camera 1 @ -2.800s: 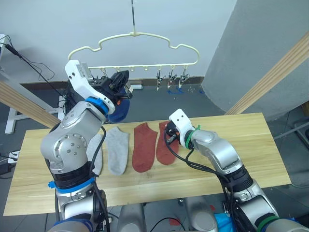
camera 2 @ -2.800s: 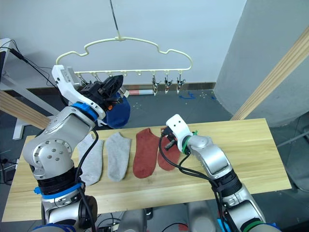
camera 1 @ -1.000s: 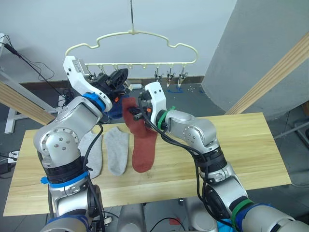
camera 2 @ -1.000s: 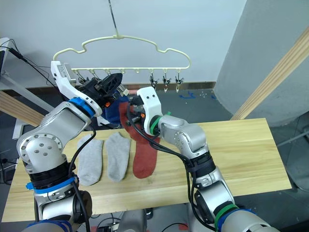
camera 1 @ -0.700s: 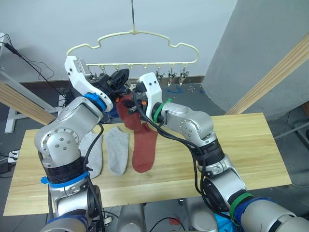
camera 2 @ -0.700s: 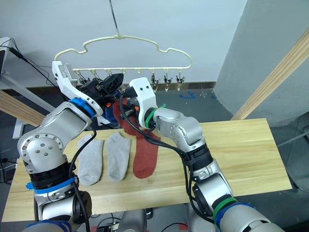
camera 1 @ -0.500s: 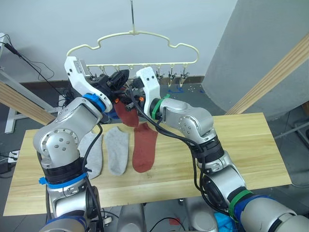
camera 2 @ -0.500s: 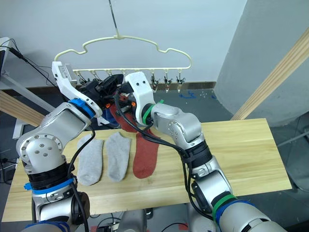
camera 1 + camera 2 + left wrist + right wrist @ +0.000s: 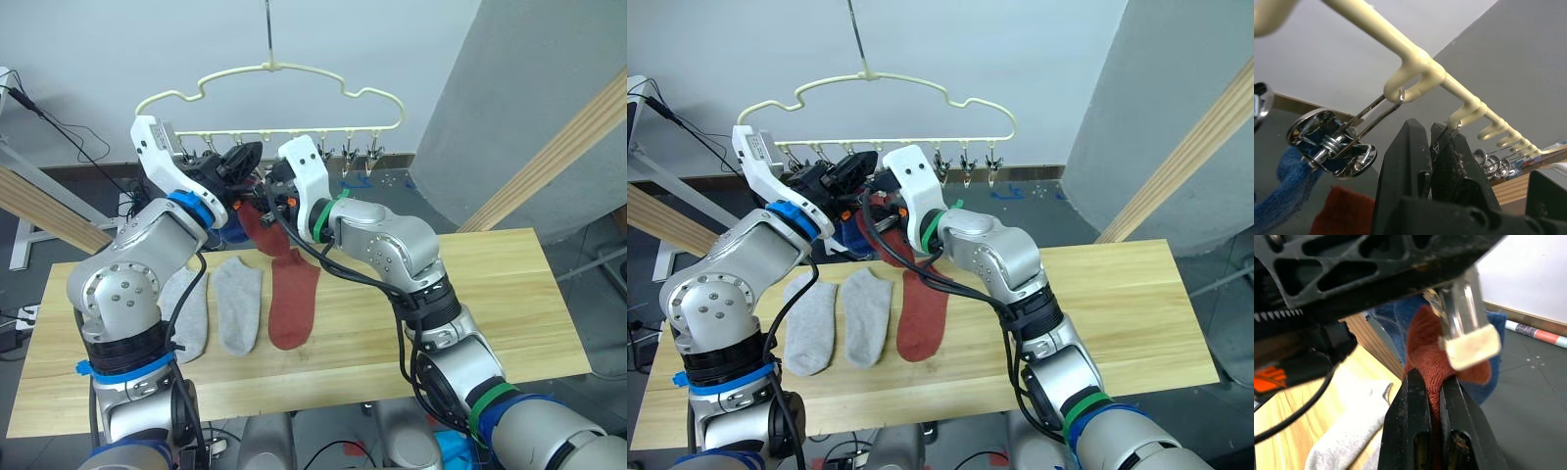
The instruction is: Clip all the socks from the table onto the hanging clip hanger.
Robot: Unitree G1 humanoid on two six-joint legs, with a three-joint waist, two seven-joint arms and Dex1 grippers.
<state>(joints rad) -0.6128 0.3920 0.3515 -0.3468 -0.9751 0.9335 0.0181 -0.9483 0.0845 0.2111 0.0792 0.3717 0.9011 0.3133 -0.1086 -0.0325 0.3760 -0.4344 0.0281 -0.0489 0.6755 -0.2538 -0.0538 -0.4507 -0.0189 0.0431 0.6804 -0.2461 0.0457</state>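
Sock of rust-red knit (image 9: 263,227) hangs lifted off the long light-wood plank bench (image 9: 509,294), its long axis running steeply from the cuff near the clips to the toe just above the bench. The right hand (image 9: 1430,382) has its two black fingers pressed together, pinching the cuff just beside a shiny metal clip (image 9: 1464,325). The left hand (image 9: 1431,149) is up at the clip row of the pale yellow wavy wire clip hanger (image 9: 269,73), fingers squeezed on a clip. A blue sock (image 9: 1283,181) already hangs from a neighbouring clip (image 9: 1327,144).

On the bench, the second rust-red sock (image 9: 292,299) lies flat, long axis running front to back. Two light grey socks (image 9: 237,304) lie flat beside it toward the robot's left, parallel, one partly hidden by the left arm.
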